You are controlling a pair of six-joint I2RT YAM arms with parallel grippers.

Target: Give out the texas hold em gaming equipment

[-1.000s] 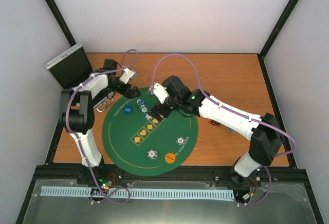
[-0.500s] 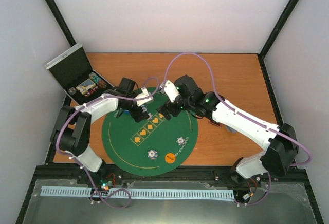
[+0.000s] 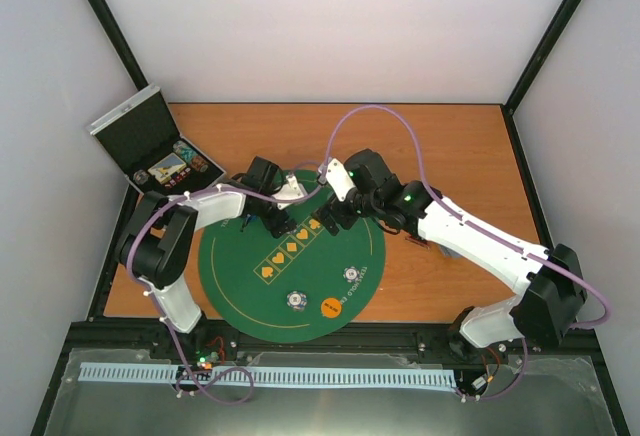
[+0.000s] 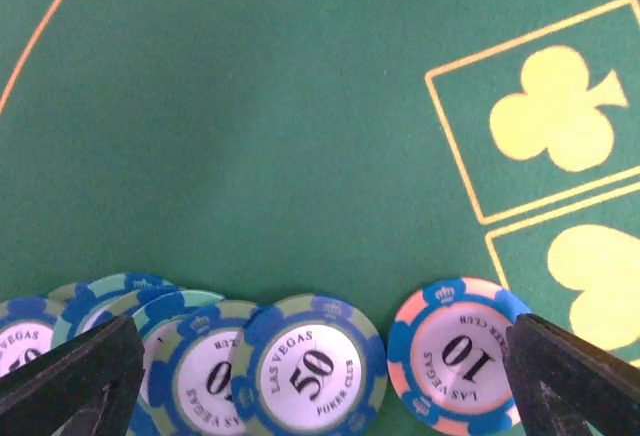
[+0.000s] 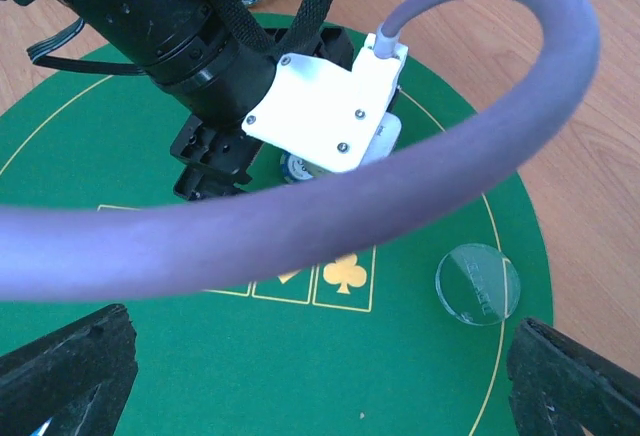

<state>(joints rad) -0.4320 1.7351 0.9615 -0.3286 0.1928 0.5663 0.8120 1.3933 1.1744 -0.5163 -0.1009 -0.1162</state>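
Okay, left gripper (image 3: 273,219) is down over the far part of the mat (image 3: 250,296), jaws spread wide, nothing held. Its wrist view shows a loose row of chips (image 4: 190,376) right below it, lying between the two dark fingers (image 4: 70,386). The row's long axis runs finger to finger, so closing looks likely to shove the chips together edge-on, not pinch a single one. The 50 chip (image 4: 312,376) sits mid-row, overlapping its neighbours. The 10 chip (image 4: 460,361) lies right up against the 50 chip, just beside the right finger and near the club box (image 4: 555,106).

Right gripper (image 3: 322,220) hovers just right of the left one, higher, also wide open and empty. The left arm is clearly nearer the chips.

Chips are flat round discs, smooth-looking, with white printed centres and striped blue, green or pink rims. The mat is matt green felt with yellow print. A clear disc (image 5: 478,283), see-through and glossy, lies flat near the mat's rim.
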